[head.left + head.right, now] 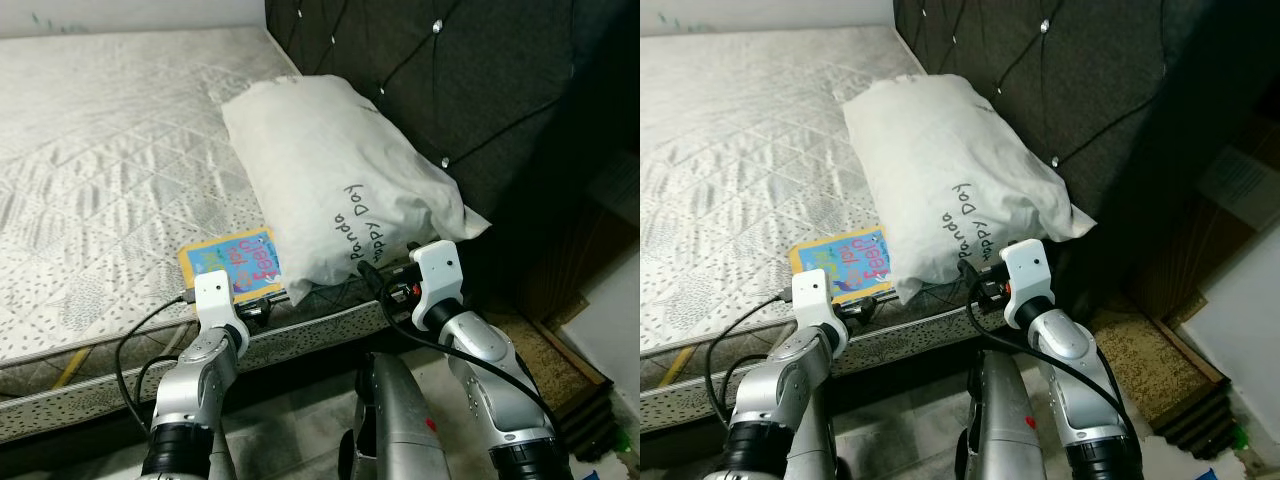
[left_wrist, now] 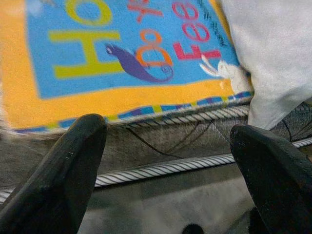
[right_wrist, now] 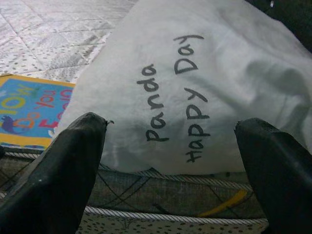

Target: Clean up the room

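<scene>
White pillow printed "Panda Happy Day" lies at the near corner of the bare quilted mattress, against the dark tufted headboard; a colourful picture book lies flat just beside it at the mattress edge, one corner tucked under the pillow. Left claw sits at the mattress edge facing the book, fingers spread, holding nothing. Right claw faces the pillow's near end at the edge, fingers likewise spread and empty.
</scene>
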Available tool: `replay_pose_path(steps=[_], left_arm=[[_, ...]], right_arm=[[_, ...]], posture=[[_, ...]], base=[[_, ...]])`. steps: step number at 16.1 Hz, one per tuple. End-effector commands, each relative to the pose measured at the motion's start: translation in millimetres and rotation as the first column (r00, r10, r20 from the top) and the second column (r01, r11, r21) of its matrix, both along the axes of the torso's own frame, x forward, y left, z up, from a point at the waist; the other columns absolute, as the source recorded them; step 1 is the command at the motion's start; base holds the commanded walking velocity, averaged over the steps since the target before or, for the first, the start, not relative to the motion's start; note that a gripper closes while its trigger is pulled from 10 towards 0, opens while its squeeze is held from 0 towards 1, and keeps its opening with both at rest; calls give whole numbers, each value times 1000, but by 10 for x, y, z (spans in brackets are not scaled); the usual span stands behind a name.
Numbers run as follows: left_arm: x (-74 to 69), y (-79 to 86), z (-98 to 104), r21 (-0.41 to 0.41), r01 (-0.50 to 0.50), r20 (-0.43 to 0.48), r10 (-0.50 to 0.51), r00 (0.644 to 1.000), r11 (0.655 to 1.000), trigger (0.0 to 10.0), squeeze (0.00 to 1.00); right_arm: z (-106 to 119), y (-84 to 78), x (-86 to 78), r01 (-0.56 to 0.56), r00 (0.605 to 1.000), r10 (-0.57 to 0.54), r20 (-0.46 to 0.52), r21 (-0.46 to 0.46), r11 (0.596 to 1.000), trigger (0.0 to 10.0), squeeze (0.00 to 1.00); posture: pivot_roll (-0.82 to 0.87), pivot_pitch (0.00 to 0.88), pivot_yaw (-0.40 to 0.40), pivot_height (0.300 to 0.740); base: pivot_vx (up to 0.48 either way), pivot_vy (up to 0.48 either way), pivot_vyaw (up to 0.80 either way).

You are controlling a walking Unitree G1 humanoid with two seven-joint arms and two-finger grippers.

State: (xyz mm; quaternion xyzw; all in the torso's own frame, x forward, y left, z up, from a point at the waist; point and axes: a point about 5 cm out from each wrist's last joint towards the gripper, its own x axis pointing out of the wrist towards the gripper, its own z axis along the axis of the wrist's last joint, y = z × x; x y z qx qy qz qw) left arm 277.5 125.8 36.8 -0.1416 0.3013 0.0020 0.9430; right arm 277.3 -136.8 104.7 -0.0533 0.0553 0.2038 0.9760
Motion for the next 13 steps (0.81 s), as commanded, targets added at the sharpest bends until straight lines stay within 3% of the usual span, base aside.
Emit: replay_pose_path(steps=[1,8,13], left_arm=[[32,-112,-19,-41,8,-11,-8,1000,999,10000,0],[109,-62,-90,-45,1,-27,-2,1000,999,10000,0],[49,54,-78,-23,-24,-18,24,1000,999,10000,0]], right_arm=[[58,6,30,-6,1000,6,20,-5,1000,10000,0],[57,-29,26,9,1000,-9,22,-13,1000,10000,0],[28,-34,32,11,1000,-11,17,-21,1000,10000,0]], posture=[[-91,0,-52,504],[-99,0,-46,504],[-89,0,-46,504]], base=[[0,0,0],[0,0,0],[0,0,0]])
